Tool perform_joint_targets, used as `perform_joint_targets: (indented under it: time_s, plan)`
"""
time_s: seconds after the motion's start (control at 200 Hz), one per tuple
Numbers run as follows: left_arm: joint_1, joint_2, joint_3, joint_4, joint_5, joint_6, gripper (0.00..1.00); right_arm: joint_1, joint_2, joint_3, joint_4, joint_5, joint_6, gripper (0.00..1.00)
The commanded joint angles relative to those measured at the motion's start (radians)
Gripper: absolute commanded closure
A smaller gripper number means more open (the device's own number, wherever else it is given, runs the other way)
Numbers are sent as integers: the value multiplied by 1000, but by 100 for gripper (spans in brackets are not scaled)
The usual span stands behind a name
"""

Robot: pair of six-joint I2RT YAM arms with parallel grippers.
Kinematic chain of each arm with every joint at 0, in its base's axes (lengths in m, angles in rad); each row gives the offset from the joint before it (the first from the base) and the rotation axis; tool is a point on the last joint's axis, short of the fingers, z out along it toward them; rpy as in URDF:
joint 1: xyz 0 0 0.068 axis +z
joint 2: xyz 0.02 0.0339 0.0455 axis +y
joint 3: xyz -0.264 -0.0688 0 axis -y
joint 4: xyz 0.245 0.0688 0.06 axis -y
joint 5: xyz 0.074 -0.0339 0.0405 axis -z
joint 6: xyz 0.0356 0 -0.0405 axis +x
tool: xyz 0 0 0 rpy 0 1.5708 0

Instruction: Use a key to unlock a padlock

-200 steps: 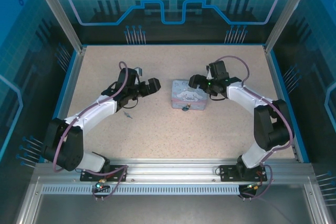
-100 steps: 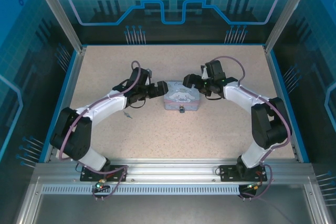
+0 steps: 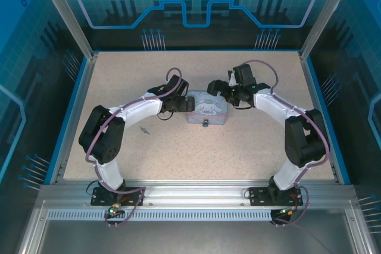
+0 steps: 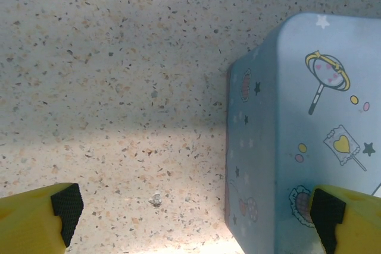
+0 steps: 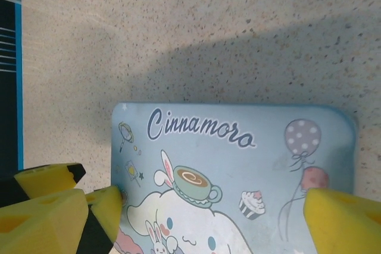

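From overhead, the key (image 3: 144,129) is lying nearest the arm bases, alone on the speckled table (image 3: 178,159), well to the left of the tin (image 3: 207,108) and apart from both grippers. Its long axis is running slantwise, from far-left to near-right; which end is the bow is too small to tell.

A little farther in, the padlock (image 3: 205,123) is sitting against the tin's near wall, about midway along it. Its longer side seems to be running near to far, and where its shackle points cannot be told.

The left gripper (image 3: 189,104) is reaching in at the tin's left end. The left wrist camera is adding what the overhead view is not giving: the yellow-tipped fingers (image 4: 38,215) are spread wide, one over bare table and the other over the tin's lid, with the tin's rounded corner and star-printed side wall between them.

Farthest back, the right gripper (image 3: 215,89) is hovering at the tin's far edge. Its wrist camera is showing the cartoon lid and the lettering "Cinnamoro", with the right gripper's fingers (image 5: 342,221) spread nearly the tin's whole length, holding nothing.
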Motion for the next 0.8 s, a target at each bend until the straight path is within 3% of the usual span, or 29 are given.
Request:
perform_joint_targets:
  time_s: [0.0,0.34,0.64,0.795]
  plan:
    - [1,33,-43,-107,-71,20,1,-58,-54,22,-50,-9,-16,5]
    - [1,-92,-46,-47,27,-9,1,-114,-78,-102,-47,-11,-33,6]
    - [16,-261,3,-25,73,-52,1,-2,-12,-86,14,-43,58,6]
    - [45,-359,-60,16,70,-75,1,37,29,-35,20,-42,85,6]
